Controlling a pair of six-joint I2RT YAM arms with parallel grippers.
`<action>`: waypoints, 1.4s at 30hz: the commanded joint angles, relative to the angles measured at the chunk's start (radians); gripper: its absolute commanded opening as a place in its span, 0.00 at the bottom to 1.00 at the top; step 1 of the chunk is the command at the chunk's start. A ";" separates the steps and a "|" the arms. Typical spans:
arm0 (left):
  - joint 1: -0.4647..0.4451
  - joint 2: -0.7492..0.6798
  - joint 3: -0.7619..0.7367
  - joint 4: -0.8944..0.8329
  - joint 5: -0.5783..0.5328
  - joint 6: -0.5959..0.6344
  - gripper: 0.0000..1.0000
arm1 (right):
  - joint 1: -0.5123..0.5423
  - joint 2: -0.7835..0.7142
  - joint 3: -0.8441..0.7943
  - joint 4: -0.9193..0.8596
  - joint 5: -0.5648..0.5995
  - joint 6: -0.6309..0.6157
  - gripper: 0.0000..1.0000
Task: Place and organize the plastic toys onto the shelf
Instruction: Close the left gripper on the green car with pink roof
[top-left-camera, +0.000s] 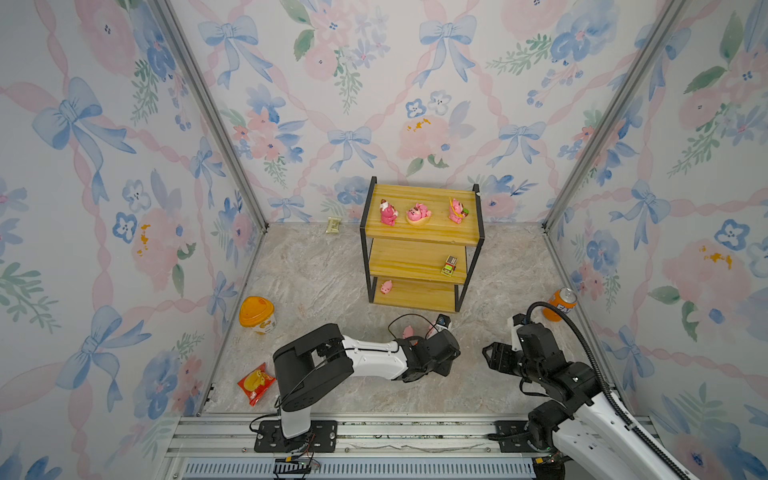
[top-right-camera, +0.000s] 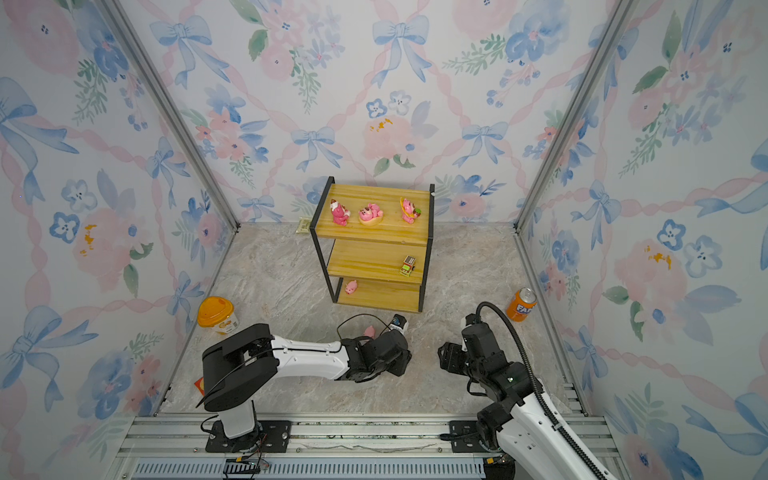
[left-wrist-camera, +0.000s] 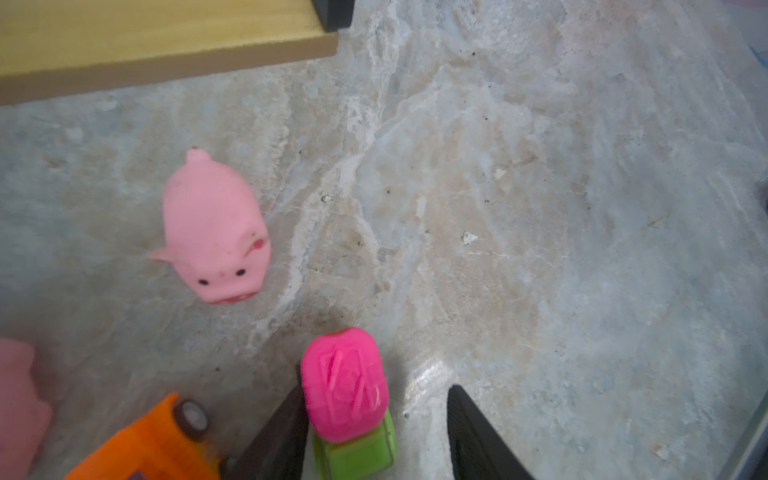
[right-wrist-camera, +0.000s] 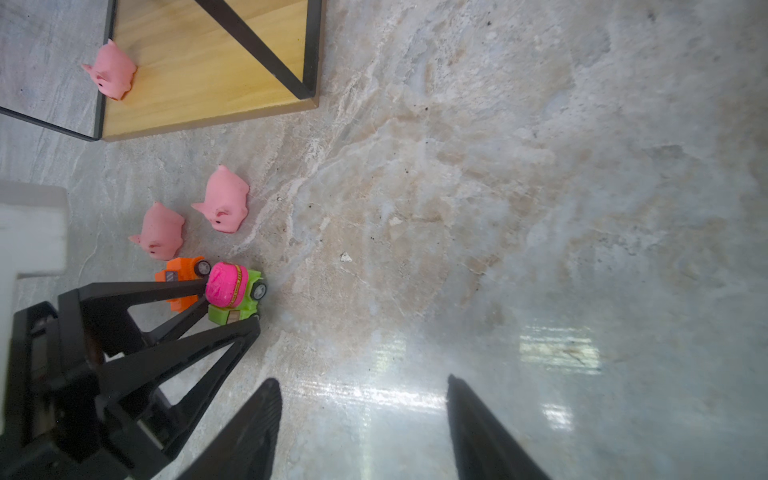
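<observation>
The pink-green car (left-wrist-camera: 345, 386) sits on the tabletop (top-left-camera: 324, 270) at 6 o'clock of the shelf (top-left-camera: 419, 299). It lies between the spread fingers of the left claw (left-wrist-camera: 377, 388), one touching its pink drum. The right claw (right-wrist-camera: 361, 378) gapes empty at the car's 3 o'clock.

Shelf (top-left-camera: 419, 259) is overlooked from high in front in both top views; its bottom board (right-wrist-camera: 199, 75) is shared close-up by wrist views.
</observation>
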 joint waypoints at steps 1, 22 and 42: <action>-0.009 -0.025 -0.035 -0.043 -0.030 -0.026 0.55 | -0.002 0.000 -0.013 0.001 -0.009 -0.014 0.66; -0.019 -0.005 -0.024 -0.062 -0.065 -0.020 0.47 | -0.002 -0.007 -0.021 -0.006 0.000 0.000 0.66; -0.030 0.029 0.019 -0.062 -0.038 0.051 0.34 | -0.003 -0.012 -0.029 0.003 0.002 0.006 0.66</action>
